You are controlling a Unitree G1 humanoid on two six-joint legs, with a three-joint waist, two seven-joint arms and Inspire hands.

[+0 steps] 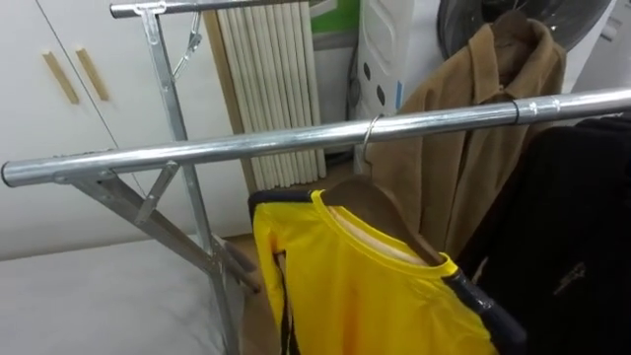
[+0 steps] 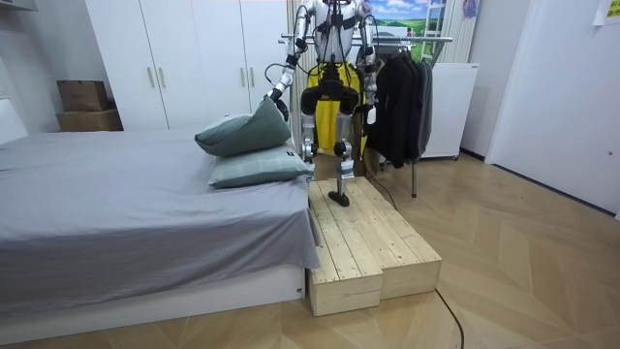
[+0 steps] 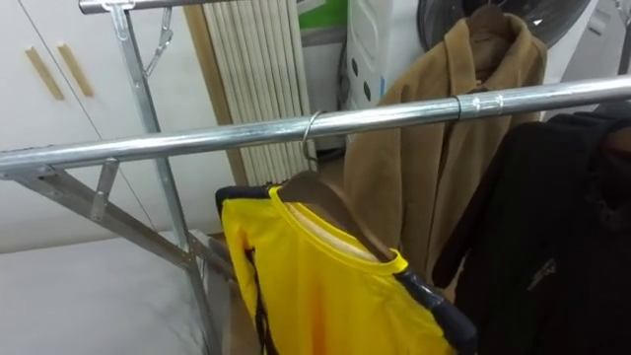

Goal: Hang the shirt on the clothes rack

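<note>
A yellow shirt [image 1: 375,286] with dark trim hangs on a brown wooden hanger [image 1: 380,212]. The hanger's metal hook [image 1: 370,133] sits over the lower silver rail [image 1: 197,153] of the clothes rack. In the room view I stand on a wooden platform [image 2: 368,242] facing the rack, with the yellow shirt [image 2: 329,121] in front of me. My left hand [image 2: 274,94] is held out at the room view's left, above the pillows. My right hand [image 2: 371,114] is low beside the shirt. Both hands are too small there to read.
A tan coat [image 1: 473,128] hangs behind the lower rail, and a black garment [image 1: 572,237] hangs to the right. An upper rail [image 1: 197,8] and slanted braces [image 1: 148,212] cross the left. White wardrobe doors [image 1: 59,79] stand behind. The grey bed [image 2: 126,213] with two pillows [image 2: 247,136] lies left.
</note>
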